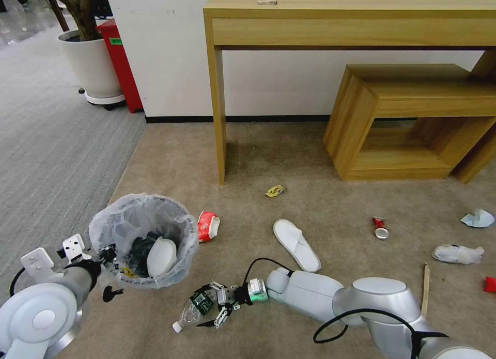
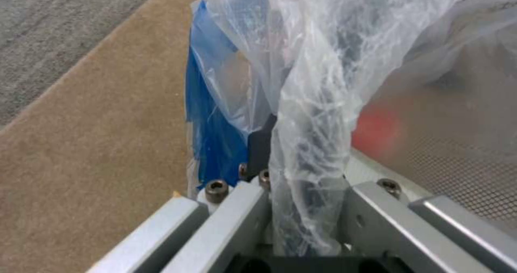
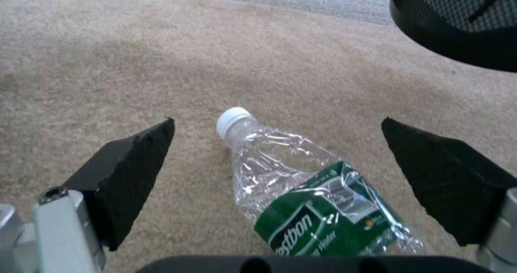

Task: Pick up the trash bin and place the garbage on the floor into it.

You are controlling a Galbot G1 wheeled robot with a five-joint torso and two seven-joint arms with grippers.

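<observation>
Gripping the bag-lined rim of the trash bin [image 1: 143,240] at its 9 o'clock edge, the left gripper [image 1: 107,255] is holding it beside the work. The right gripper [image 1: 211,308], fingers [image 3: 129,172] spread, is straddling the crushed bottle [image 3: 301,196] lying on the floor [image 1: 330,204] at the bin's 5 o'clock, ready for closure.

You can read part of a brand, "estbon", on the crushed bottle's [image 3: 301,192] green label [image 3: 318,224]. Below it stands "Water". Nothing else is legible.

The beige carpet [image 1: 320,157] carries a crushed bottle [image 1: 192,311], a white slipper [image 1: 296,244], a red-white carton [image 1: 208,226], a yellow wrapper [image 1: 274,190], a red can [image 1: 381,228], a stick [image 1: 425,283] and tissues [image 1: 458,253].
</observation>
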